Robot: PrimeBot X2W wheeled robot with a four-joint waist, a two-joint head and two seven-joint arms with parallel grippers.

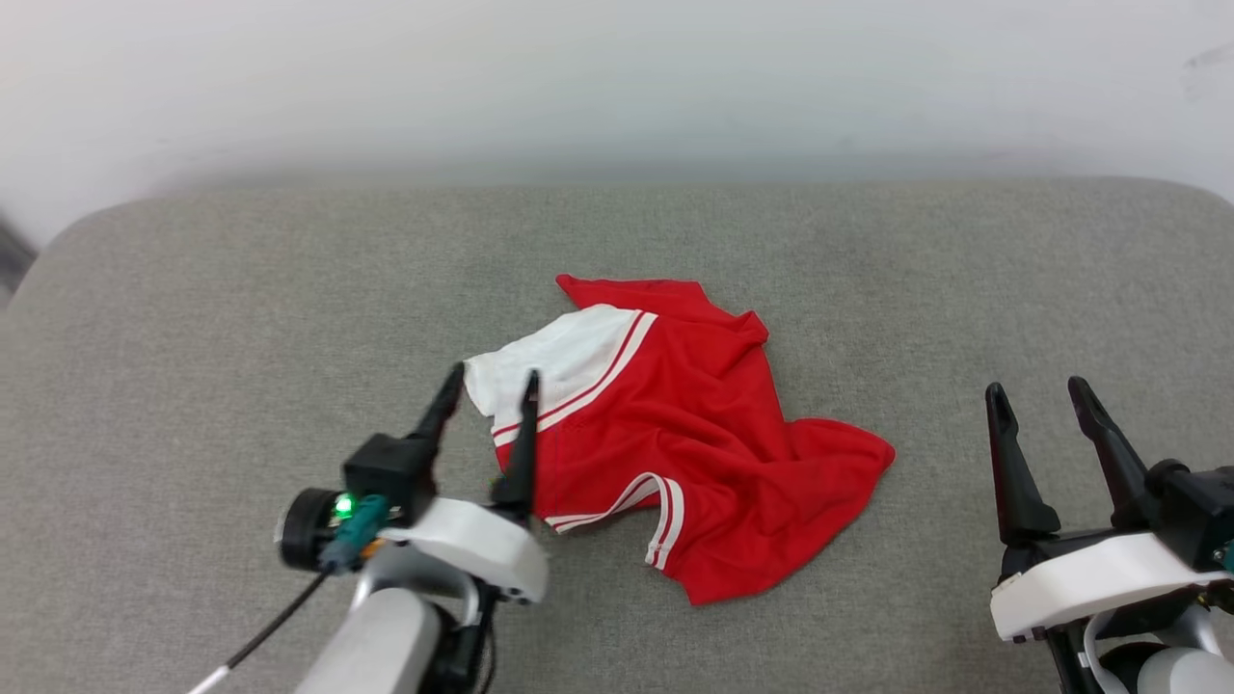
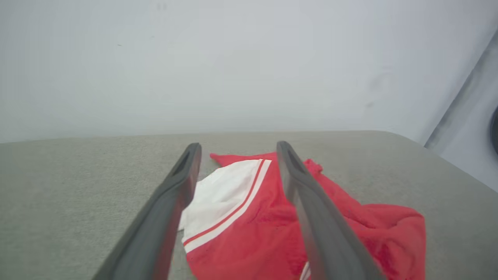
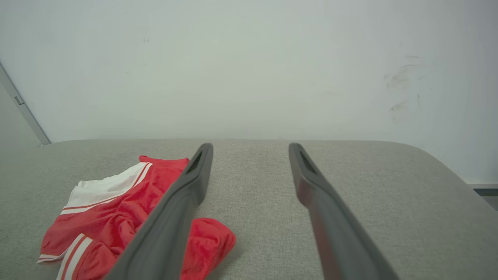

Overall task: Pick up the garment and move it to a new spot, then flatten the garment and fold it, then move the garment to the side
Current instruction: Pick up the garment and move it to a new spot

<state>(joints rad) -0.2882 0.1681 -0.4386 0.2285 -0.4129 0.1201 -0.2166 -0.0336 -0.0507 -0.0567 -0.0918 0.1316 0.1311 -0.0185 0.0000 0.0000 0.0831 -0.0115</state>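
garment [image 1: 675, 424] crumpled mid grey cushion [image 1: 193, 386] | left gripper [image 1: 491, 379] spread, empty, at white sleeve [image 1: 549, 366] | right gripper [image 1: 1037, 387] spread, well right | flattening likely: pinch opposite edges, single layer, pull apart evenly

even soft light, faint shadows, curved edges

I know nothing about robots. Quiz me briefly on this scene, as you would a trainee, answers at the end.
1. True or false: the garment lies neatly folded on the grey cushion.
2. Fill in: the left gripper and right gripper both stand ____, holding nothing.
3. In the left wrist view, what shows between the fingers? A) the white sleeve B) a printed number C) a hand
Key: 1 false, it is crumpled; 2 open; 3 A.
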